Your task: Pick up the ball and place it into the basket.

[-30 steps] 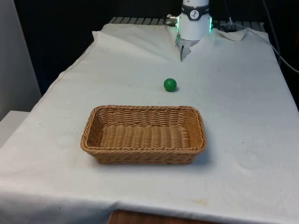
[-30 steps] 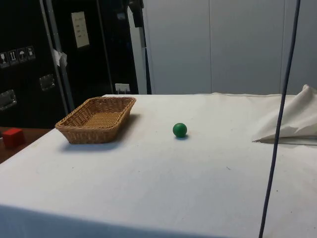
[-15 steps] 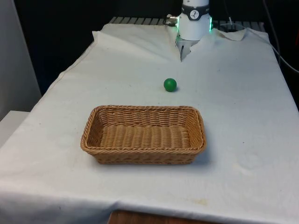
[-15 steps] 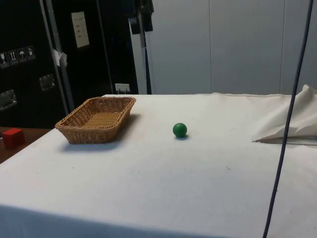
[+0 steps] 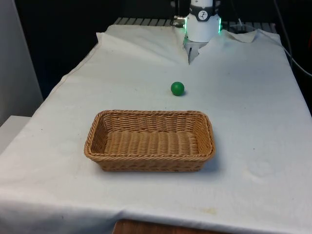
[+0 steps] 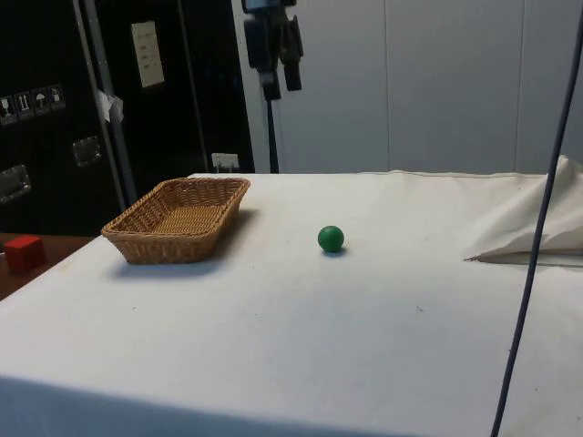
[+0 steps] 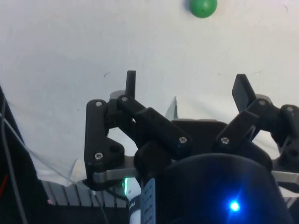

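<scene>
A small green ball [image 5: 177, 88] lies on the white cloth, a little beyond the far rim of the wicker basket [image 5: 151, 113]. From the side, the ball [image 6: 331, 238] rests apart from the basket [image 6: 164, 248], which has nothing in it. My gripper [image 6: 281, 84] hangs high above the table, over the stretch between basket and ball. In the wrist view the gripper [image 7: 186, 84] is open with nothing between its black fingers [image 7: 131, 80], and the ball [image 7: 202, 6] sits far below and ahead of them.
The robot's base [image 5: 202, 24] stands at the table's far end with a raised fold of cloth [image 5: 191, 52] before it. That bunched cloth [image 6: 537, 223] rises at the side view's right. A thin cable [image 6: 528, 273] hangs there. A red block [image 6: 25, 251] sits off the table.
In the side view the gripper has come down into the picture and shifted right, towards the ball. Ball and basket have not moved.
</scene>
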Robot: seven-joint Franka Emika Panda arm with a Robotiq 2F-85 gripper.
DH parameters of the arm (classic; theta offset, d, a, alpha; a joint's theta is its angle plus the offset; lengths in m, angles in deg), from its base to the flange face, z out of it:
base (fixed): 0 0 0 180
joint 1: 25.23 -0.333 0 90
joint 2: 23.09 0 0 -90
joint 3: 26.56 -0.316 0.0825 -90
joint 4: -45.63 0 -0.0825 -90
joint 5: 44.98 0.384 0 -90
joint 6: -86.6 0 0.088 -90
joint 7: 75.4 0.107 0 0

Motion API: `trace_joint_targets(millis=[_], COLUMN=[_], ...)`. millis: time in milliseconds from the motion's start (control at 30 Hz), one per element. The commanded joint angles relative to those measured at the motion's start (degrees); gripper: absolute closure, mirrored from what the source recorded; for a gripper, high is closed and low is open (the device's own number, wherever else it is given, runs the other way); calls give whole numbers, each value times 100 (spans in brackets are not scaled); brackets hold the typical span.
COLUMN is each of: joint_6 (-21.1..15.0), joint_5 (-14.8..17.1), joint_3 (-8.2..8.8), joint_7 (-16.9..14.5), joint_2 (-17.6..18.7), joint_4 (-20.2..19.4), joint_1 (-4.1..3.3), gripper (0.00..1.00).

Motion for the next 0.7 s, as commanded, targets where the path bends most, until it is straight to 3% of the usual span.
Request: trace_joint_targets(millis=[0,233,267,367,667], joint_6=[-183,-682,-579,-928,-1478], joint_5=[-29,-23,0,-23,23], joint_3=[46,241,235,298,367], joint_7=[-40,-212,-201,-269,-367], joint_2=[6,-17,23,-69,-57], joint_4=[-120,-561,-487,-796,-1226], joint_1=[29,40,23,40,40], gripper=[0,0,0,0,0])
